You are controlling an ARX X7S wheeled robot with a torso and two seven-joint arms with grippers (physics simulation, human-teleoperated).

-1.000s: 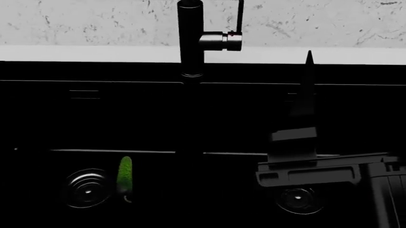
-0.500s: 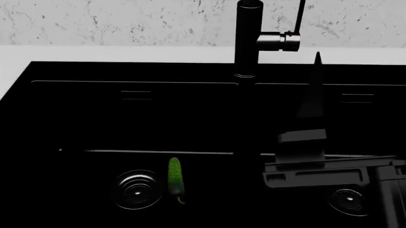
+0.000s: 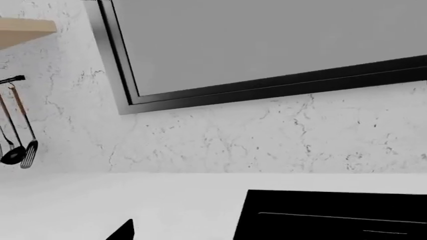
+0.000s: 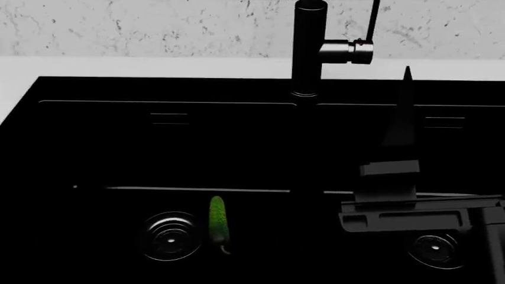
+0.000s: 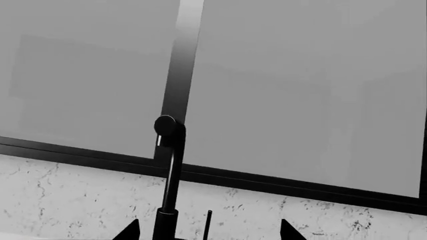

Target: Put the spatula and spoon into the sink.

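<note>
The black double-basin sink [image 4: 158, 89] fills the head view, with its tall black faucet [image 4: 306, 47] at the back. A spatula and a spoon show in the left wrist view. My right gripper [image 4: 405, 89] hangs over the right basin, pointing at the back wall. In the right wrist view its fingertips [image 5: 130, 231] stand wide apart around empty air, with the faucet [image 5: 168, 175] beyond them. My left gripper [image 3: 213, 235] is outside the head view. One of its fingertips [image 3: 123, 231] shows far off centre over the white counter, beside the sink's corner [image 3: 333, 220]; nothing is held.
A green cucumber [image 4: 217, 222] lies in the left basin beside its round drain [image 4: 167, 236]. The right basin's drain [image 4: 434, 248] sits under my right arm. White counter [image 4: 16, 71] runs along the back and left. Utensils [image 3: 20, 150] hang on the marbled wall below a wooden shelf.
The head view swung left, so sink and faucet slid right in the picture. Since then my right gripper has drifted slightly right and down.
</note>
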